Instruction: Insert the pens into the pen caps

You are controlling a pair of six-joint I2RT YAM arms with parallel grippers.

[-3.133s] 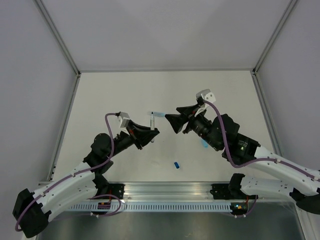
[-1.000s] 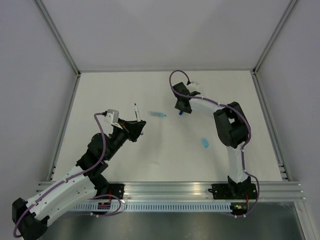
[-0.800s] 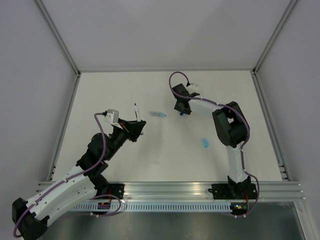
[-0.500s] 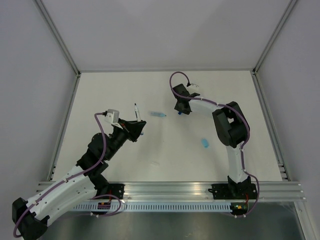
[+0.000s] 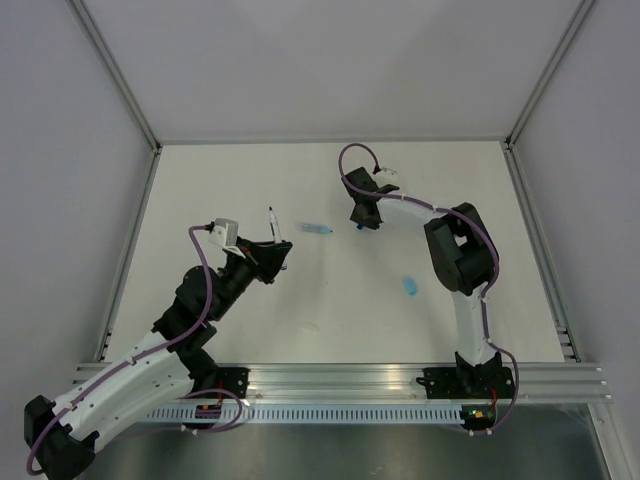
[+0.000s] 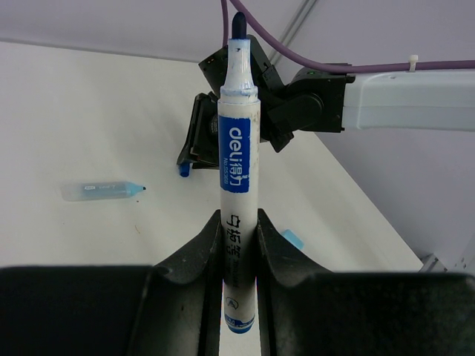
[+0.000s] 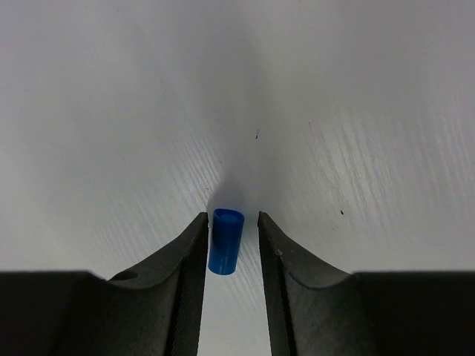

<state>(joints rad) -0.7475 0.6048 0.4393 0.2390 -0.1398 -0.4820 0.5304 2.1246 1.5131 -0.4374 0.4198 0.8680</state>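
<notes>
The tabletop (image 5: pixel 200 180) is walled on its left, back and right; a metal rail (image 5: pixel 340 380) runs along its near edge. Open surface extends from the left wall toward the dark blue cap (image 7: pixel 225 241).

The left arm reaches in from the near left corner with its elbow bent. The left tool (image 5: pixel 277 252) is clamped on the lower barrel of the white pen (image 6: pixel 238 148), tip raised, well left of the dark blue cap.

A pale marker (image 5: pixel 318 229) lies near the dark blue cap on its left. A pale cap (image 5: pixel 409 286) lies nearer the rail, to its right.

The right arm folds forward over the centre. The right tool (image 7: pixel 231 216) points down, fingers partly spread either side of the dark blue cap, with narrow gaps visible and nothing gripped.
</notes>
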